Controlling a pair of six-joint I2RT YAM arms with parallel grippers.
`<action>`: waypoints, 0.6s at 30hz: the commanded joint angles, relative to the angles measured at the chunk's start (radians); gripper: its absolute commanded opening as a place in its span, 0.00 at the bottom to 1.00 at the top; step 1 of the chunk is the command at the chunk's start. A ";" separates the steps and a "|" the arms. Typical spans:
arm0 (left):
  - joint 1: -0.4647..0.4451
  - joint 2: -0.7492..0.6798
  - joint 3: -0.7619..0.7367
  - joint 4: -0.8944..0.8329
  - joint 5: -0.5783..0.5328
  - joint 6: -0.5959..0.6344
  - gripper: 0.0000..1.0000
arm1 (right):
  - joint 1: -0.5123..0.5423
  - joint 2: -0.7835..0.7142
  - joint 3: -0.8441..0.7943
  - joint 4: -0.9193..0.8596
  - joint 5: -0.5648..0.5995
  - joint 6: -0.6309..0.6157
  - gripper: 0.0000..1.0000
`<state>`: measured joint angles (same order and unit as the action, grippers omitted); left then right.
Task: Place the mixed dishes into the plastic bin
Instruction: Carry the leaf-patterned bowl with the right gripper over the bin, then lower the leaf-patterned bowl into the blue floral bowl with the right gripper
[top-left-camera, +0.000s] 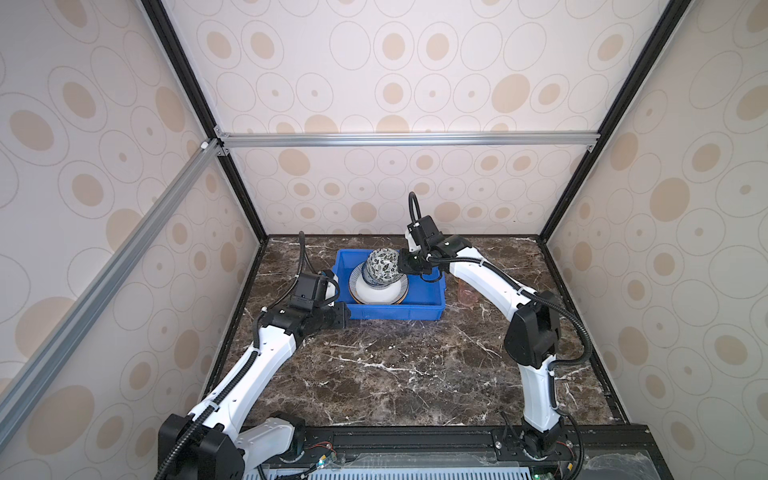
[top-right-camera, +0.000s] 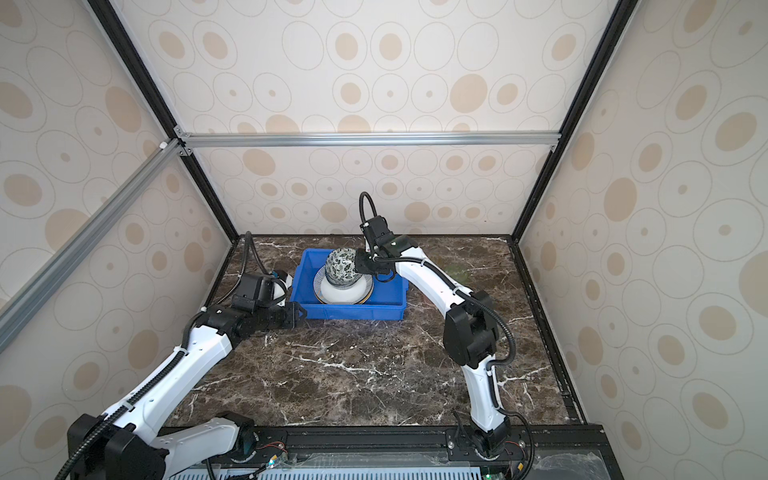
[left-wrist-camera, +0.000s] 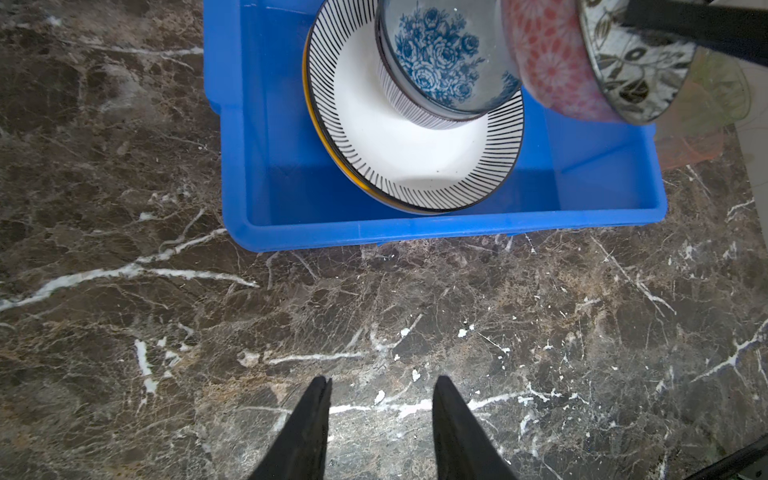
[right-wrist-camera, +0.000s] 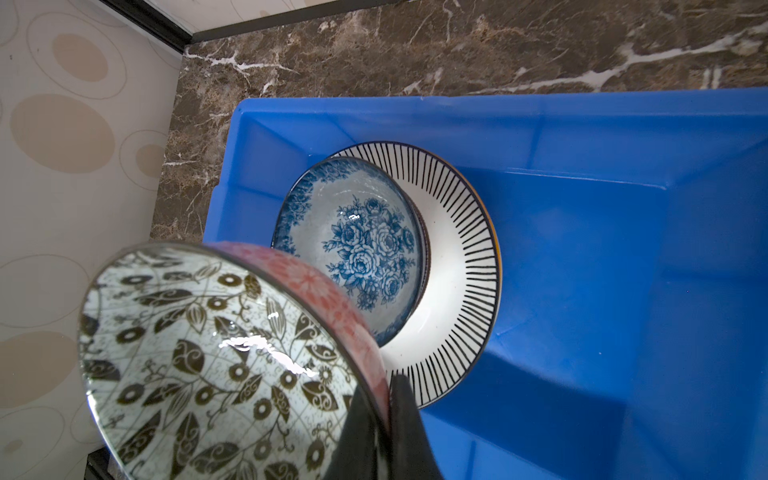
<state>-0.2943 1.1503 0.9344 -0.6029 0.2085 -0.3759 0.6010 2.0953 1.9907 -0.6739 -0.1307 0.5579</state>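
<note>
The blue plastic bin (top-left-camera: 390, 311) (left-wrist-camera: 415, 232) stands at the back middle of the table. In it lies a striped-rim plate (left-wrist-camera: 415, 166) (right-wrist-camera: 453, 266) on a yellow-edged plate (left-wrist-camera: 309, 104). A blue floral bowl (left-wrist-camera: 440, 58) (right-wrist-camera: 365, 245) rests on the striped plate. My right gripper (top-left-camera: 405, 266) (right-wrist-camera: 384, 384) is shut on the rim of a leaf-patterned bowl (top-left-camera: 382, 264) (right-wrist-camera: 208, 357) with a pink outside. It holds that bowl tilted over the bin, above the floral bowl. My left gripper (left-wrist-camera: 384, 380) (top-left-camera: 343, 318) is open and empty over the table at the bin's front left corner.
A pink tumbler (top-left-camera: 467, 293) stands on the table just right of the bin, behind my right forearm. Dark marble table (top-left-camera: 395, 365) stretches in front of the bin. Patterned walls with black frame posts close in the back and both sides.
</note>
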 joint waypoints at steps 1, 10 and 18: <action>0.012 0.018 0.030 0.014 0.012 0.031 0.41 | 0.008 0.011 0.046 0.007 0.001 0.002 0.00; 0.020 0.037 0.037 0.022 0.025 0.037 0.41 | 0.008 0.053 0.087 0.016 0.008 -0.015 0.00; 0.026 0.047 0.048 0.013 0.026 0.043 0.41 | 0.008 0.092 0.121 0.016 0.020 -0.018 0.00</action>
<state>-0.2790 1.1904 0.9371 -0.5907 0.2302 -0.3611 0.6010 2.1750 2.0682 -0.6853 -0.1154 0.5484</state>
